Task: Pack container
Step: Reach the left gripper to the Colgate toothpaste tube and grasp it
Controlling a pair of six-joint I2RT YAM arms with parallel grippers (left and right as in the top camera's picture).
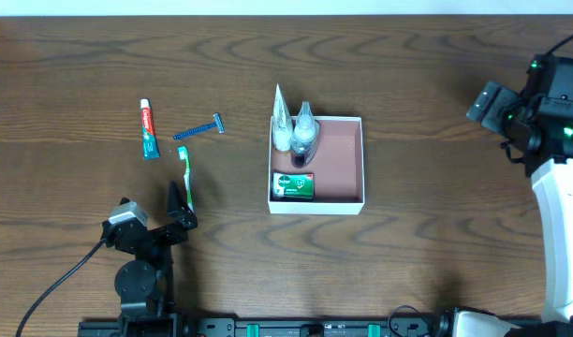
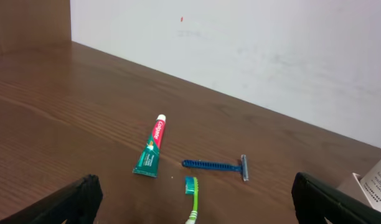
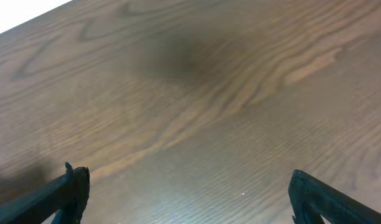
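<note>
Black left gripper (image 1: pixel 181 208) spread wide, empty, green toothbrush (image 2: pixel 191 186) lying in line between fingers. Just beyond: blue razor (image 2: pixel 215 165), toothpaste tube (image 2: pixel 150 152) on wood table (image 1: pixel 436 234). White-walled container (image 1: pixel 324 206) mid-table, well right, holding green box (image 1: pixel 293 185), white tube (image 1: pixel 281 122), clear bottle (image 1: pixel 305 136) along left wall. Right gripper (image 3: pixel 187 193) far right, parted wide, empty.

Two arms, one black, one white-shelled.
The left arm (image 1: pixel 139 255), at 7 o'clock in the overhead view, is black with a round base joint, a small grey block (image 1: pixel 121 220) near its wrist and a black cable (image 1: pixel 52 290) trailing from it. The right arm (image 1: pixel 560 201), at 3 o'clock, has a smooth white shell, black upper joints and a green light (image 1: pixel 569 132). The left fingers (image 2: pixel 75 199) and right fingers (image 3: pixel 66 193) are dark, matte wedges.
</note>
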